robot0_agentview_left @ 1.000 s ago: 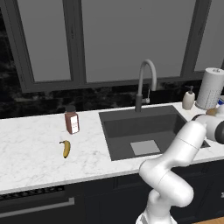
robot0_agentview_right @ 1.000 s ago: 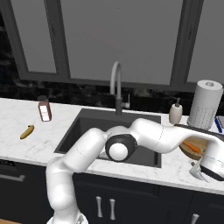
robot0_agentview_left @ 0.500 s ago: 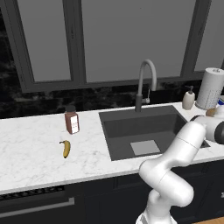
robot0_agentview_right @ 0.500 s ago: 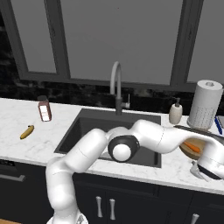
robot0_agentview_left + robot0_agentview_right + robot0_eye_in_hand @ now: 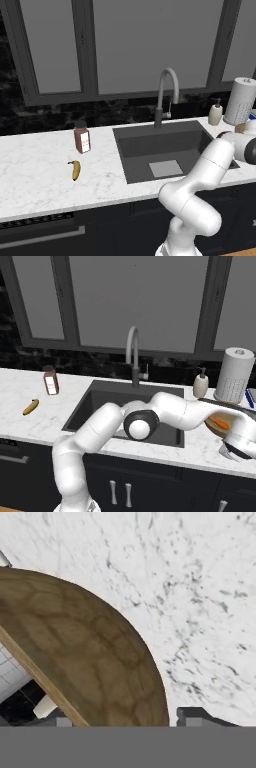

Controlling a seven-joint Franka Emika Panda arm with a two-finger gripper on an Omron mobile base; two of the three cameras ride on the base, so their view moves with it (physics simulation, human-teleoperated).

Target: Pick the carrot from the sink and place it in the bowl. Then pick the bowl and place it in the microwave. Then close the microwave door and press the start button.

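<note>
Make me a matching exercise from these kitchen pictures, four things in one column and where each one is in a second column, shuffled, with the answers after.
Things
1. carrot
2. banana
3. paper towel roll
4. soap dispenser

Places
A. on the counter left of the sink, in front of the small brown bottle
B. lying inside the wooden bowl
C. standing between the faucet and the paper towel roll
D. upright at the far right of the counter, behind the bowl

Pairs: 1-B, 2-A, 3-D, 4-C
</note>
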